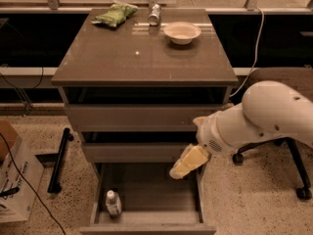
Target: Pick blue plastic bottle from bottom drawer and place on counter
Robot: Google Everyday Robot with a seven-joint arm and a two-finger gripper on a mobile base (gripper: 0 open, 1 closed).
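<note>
1. The gripper (181, 168), pale yellow, hung over the right side of the open bottom drawer (146, 225), just below the front of the middle drawer (132, 152).
2. Gripper state: fully open; nothing was visibly held in it.
3. The blue plastic bottle (113, 202) sat down and to the left of the gripper, well apart from it, in the front-left corner of the bottom drawer. It had a white cap and looked upright.
4. The white arm (254, 121) ran up and to the right from the gripper, beside the cabinet's right side.
5. The counter (142, 58) lay above the gripper.
6. On the counter's far edge, up and away from the gripper, were a white bowl (182, 32), a silver can (154, 14) lying on its side left of the bowl, and a green bag (115, 14) further left.
7. The top drawer (137, 117), above the gripper, was pulled out slightly.
8. A chair base (293, 170) with casters stood on the floor to the gripper's right.
9. A cardboard box (14, 180) and a black bar (58, 160) lay on the floor far to its left.
</note>
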